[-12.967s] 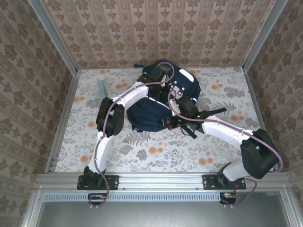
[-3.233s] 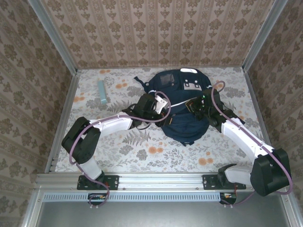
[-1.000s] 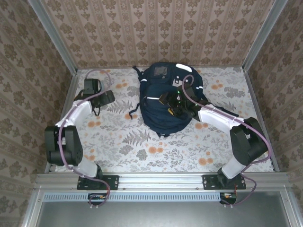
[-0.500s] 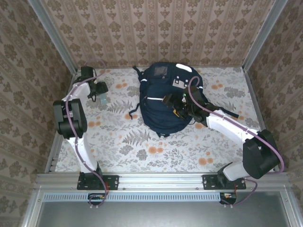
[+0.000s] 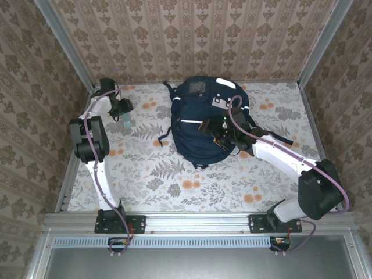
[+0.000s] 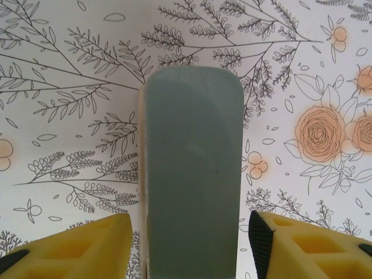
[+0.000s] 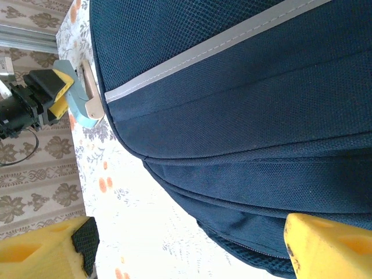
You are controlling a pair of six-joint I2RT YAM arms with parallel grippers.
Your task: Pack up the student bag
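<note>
The student bag [image 5: 200, 125] is a large navy backpack with white stripes, lying at the middle back of the table; its fabric fills the right wrist view [image 7: 244, 116]. My right gripper [image 5: 210, 129] hovers open over the bag's front, fingers wide apart [image 7: 189, 244] with nothing gripped. A flat grey-teal box [image 5: 125, 120] lies at the far left. My left gripper [image 5: 121, 110] stands over it. In the left wrist view the box [image 6: 192, 174] runs between the yellow fingers [image 6: 87, 244], a thin gap on each side, so the left gripper [image 6: 190, 232] is open.
A metal frame edge [image 5: 81, 139] runs close beside the left arm, and patterned walls [image 5: 192, 40] close in the back and sides. The floral tabletop [image 5: 174, 180] in front of the bag is bare. A dark strap [image 5: 165, 136] trails off the bag's left side.
My left arm has reached further into the far-left corner, and its fingers stand open over the teal box. The right gripper has shifted only slightly over the bag.
</note>
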